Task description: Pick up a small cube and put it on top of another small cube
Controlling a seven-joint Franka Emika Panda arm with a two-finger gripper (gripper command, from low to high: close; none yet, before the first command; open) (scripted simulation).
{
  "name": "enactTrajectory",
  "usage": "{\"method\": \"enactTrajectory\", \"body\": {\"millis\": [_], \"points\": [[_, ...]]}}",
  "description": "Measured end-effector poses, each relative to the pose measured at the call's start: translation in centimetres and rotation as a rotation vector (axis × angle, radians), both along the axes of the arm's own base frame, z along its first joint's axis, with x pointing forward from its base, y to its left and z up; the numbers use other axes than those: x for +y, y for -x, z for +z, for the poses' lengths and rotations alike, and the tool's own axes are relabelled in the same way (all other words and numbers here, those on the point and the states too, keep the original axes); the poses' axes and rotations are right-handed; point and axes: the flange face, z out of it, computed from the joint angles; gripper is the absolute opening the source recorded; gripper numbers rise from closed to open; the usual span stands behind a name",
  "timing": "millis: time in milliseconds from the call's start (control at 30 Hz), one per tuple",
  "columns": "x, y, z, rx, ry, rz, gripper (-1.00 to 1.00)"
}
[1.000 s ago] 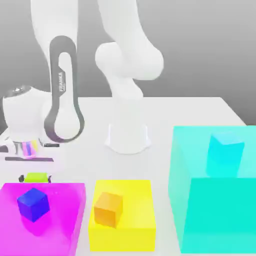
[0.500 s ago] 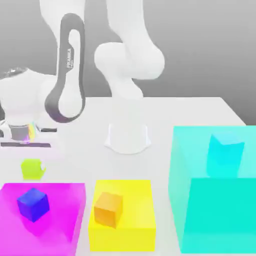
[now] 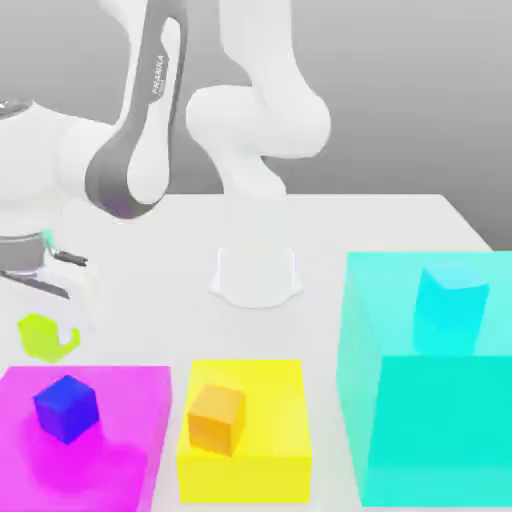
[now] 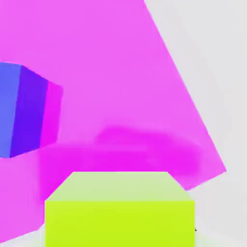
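The small cube (image 3: 38, 337), plain lime yellow-green, hangs above the table at the exterior view's left, just beyond the magenta box (image 3: 130, 440). My gripper (image 3: 46, 322) is shut on it from above. In the hand view the small cube (image 4: 120, 212) sits close up between the jaws, with the magenta box (image 4: 111, 72) beneath and beyond it. A blue cube (image 3: 66, 408) rests on that box and also appears in the hand view (image 4: 24, 108). An orange cube (image 3: 217, 417) sits on the yellow box (image 3: 270, 450).
A tall cyan box (image 3: 430, 430) at the exterior view's right has a cyan cube (image 3: 450, 300) on top. The arm's white base (image 3: 256, 275) stands at the middle back of the grey table (image 3: 380, 225).
The hand has risen and shifted toward the exterior view's left, carrying the lime cube up off the table. The arm's links swung upward with it.
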Motion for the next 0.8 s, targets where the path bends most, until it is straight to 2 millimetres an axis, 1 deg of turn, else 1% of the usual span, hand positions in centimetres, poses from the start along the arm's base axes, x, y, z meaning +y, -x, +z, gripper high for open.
{"method": "enactTrajectory", "body": {"millis": [200,367,400,433,500,533,700,733,767,800], "points": [[1.6,-3.5,2.8,-0.009,-0.002,-0.206,-1.00],[3.7,-6.4,5.3,-0.018,-0.010,-0.366,-1.00],[4.1,-6.9,5.0,-0.019,-0.012,-0.384,-1.00],[4.4,-7.2,4.0,-0.019,-0.013,-0.390,-1.00],[4.0,-7.1,1.3,-0.020,-0.013,-0.409,-1.00],[3.9,-7.0,0.1,-0.020,-0.012,-0.414,1.00],[3.9,-7.0,0.1,-0.020,-0.012,-0.414,1.00],[3.9,-7.0,-0.5,-0.019,-0.011,-0.416,1.00],[3.8,-7.0,0.0,-0.018,-0.011,-0.417,1.00],[3.8,-7.0,1.1,-0.018,-0.011,-0.418,1.00]]}}
